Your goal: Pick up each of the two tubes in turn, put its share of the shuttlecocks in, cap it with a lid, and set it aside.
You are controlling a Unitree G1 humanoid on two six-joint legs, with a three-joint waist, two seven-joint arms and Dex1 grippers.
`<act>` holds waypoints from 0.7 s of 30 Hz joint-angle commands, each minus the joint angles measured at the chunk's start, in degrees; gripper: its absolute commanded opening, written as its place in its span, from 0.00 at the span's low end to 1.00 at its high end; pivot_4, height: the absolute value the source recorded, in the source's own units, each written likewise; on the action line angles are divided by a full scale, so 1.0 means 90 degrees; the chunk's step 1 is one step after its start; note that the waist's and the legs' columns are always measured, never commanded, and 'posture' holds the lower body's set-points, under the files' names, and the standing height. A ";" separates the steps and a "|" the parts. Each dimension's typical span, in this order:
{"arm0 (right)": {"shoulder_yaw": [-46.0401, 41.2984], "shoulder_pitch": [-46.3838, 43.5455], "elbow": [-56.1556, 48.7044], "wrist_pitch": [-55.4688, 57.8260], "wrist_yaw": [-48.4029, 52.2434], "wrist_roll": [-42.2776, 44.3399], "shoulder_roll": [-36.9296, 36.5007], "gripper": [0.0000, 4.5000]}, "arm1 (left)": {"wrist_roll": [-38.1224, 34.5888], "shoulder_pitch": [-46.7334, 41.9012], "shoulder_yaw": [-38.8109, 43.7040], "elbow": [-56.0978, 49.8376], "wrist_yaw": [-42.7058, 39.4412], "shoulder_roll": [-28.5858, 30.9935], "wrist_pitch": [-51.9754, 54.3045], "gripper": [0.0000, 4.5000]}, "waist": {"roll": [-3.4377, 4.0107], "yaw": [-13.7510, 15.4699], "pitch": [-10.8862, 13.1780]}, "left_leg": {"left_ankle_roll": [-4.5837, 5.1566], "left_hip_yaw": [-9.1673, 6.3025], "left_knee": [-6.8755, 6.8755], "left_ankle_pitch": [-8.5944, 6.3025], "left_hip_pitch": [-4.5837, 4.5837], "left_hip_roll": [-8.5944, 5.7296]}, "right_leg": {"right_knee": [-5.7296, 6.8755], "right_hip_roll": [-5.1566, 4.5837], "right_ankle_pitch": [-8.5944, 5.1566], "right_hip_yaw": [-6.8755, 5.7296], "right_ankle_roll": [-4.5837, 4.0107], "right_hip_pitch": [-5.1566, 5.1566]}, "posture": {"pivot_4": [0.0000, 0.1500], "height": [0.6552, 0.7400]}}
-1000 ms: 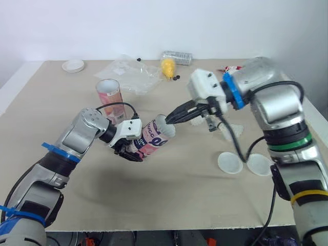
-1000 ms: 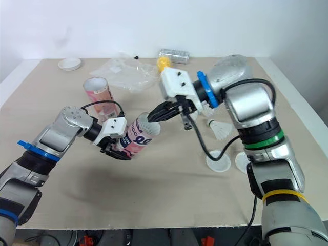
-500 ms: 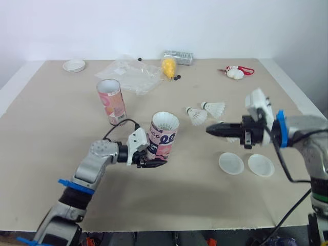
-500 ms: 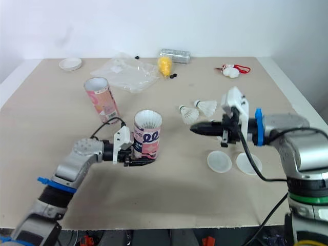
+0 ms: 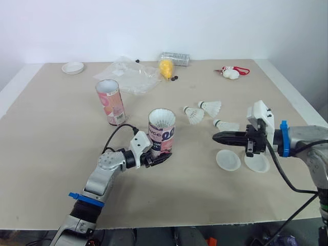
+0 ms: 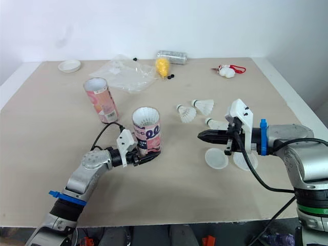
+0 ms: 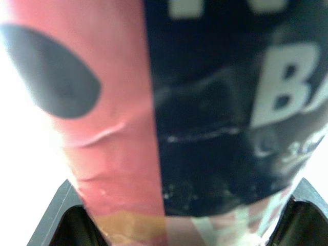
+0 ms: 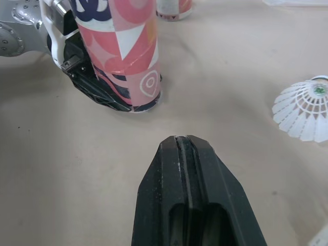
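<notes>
A pink and navy patterned tube [image 5: 162,134] stands upright on the table, a white shuttlecock's feathers [image 5: 162,116] filling its mouth. My left gripper [image 5: 159,158] grips the tube's base; its black fingers [image 8: 97,92] hug the bottom. A second pink tube [image 5: 110,101] stands open further back on the left. Three loose shuttlecocks [image 5: 193,115] [image 5: 211,107] [image 5: 227,125] lie right of the held tube. Two white lids [image 5: 227,160] [image 5: 256,163] lie side by side. My right gripper [image 5: 217,137] hovers just above the lids, shut and empty, pointing at the tube.
At the back lie a crumpled clear plastic bag [image 5: 125,77], a yellow object [image 5: 167,65], a clear wrapped cylinder [image 5: 176,57], a small white dish [image 5: 72,67] and a red and white item [image 5: 233,72]. The table's right edge [image 5: 302,105] runs near my right arm.
The tube was tilted with my right gripper at its mouth; it now stands upright on the table. My right gripper has drawn back to the right and lower, over the lids.
</notes>
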 commanded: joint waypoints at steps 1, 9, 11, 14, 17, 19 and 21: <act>0.0141 -0.0386 -0.0033 -0.0179 0.0027 0.0038 -0.0012 0.01 | 0.0157 -0.0071 -0.0118 0.0004 -0.0070 0.0179 -0.0287 0.68 | 0.0000 0.0000 0.0000 | 0.0000 0.0000 -0.0001 0.0000 -0.0002 0.0000 | -0.0001 0.0000 -0.0001 0.0000 0.0000 -0.0002 | 1.00 1.00; 0.0943 -0.2542 0.0111 -0.0641 0.0548 -0.0133 0.0013 0.01 | 0.0465 -0.0979 -0.0713 -0.0112 -0.1543 0.1575 0.0231 0.68 | 0.0002 -0.0028 0.0001 | 0.0000 -0.0002 -0.0009 0.0000 -0.0001 0.0002 | -0.0003 0.0006 0.0002 -0.0003 -0.0008 -0.0010 | 1.00 1.00; 0.1337 -0.2866 0.0208 -0.1097 0.0843 -0.0500 -0.0050 0.01 | 0.0540 -0.1183 -0.0890 -0.0114 -0.1903 0.1912 0.0361 0.68 | 0.0001 -0.0032 0.0000 | -0.0001 -0.0001 -0.0016 -0.0001 0.0000 0.0004 | -0.0005 0.0006 -0.0004 -0.0004 -0.0013 -0.0011 | 1.00 1.00; 0.1817 -0.3275 0.0151 -0.1314 0.1333 -0.0643 0.0007 0.01 | 0.0509 -0.1536 -0.1150 -0.0157 -0.2568 0.2325 0.0753 0.68 | 0.0001 -0.0029 0.0000 | -0.0007 -0.0001 -0.0026 -0.0007 -0.0003 0.0006 | -0.0013 0.0004 -0.0020 -0.0008 -0.0014 -0.0011 | 1.00 1.00; 0.2130 -0.3589 0.0069 -0.1268 0.1666 -0.0652 0.0059 0.01 | 0.0426 -0.1876 -0.1317 -0.0186 -0.3126 0.2591 0.1123 0.68 | 0.0002 -0.0040 0.0000 | -0.0002 -0.0001 -0.0031 -0.0018 -0.0010 0.0008 | -0.0013 0.0004 -0.0037 -0.0008 -0.0019 -0.0019 | 1.00 1.00; 0.2371 -0.3737 0.0053 -0.1387 0.1800 -0.0755 0.0199 0.01 | 0.0523 -0.2201 -0.1460 -0.0049 -0.3439 0.2723 0.1203 0.68 | 0.0002 -0.0051 0.0000 | 0.0003 -0.0002 -0.0040 -0.0021 -0.0012 0.0009 | -0.0010 0.0006 -0.0043 -0.0011 -0.0029 -0.0025 | 1.00 1.00; 0.2647 -0.3851 0.0220 -0.1624 0.1688 -0.1029 0.0526 0.01 | 0.0620 -0.2500 -0.1588 0.0147 -0.3643 0.2748 0.1295 0.68 | 0.0002 -0.0057 0.0000 | 0.0006 -0.0007 -0.0051 -0.0023 -0.0011 0.0012 | -0.0009 0.0009 -0.0050 -0.0020 -0.0039 -0.0027 | 1.00 1.00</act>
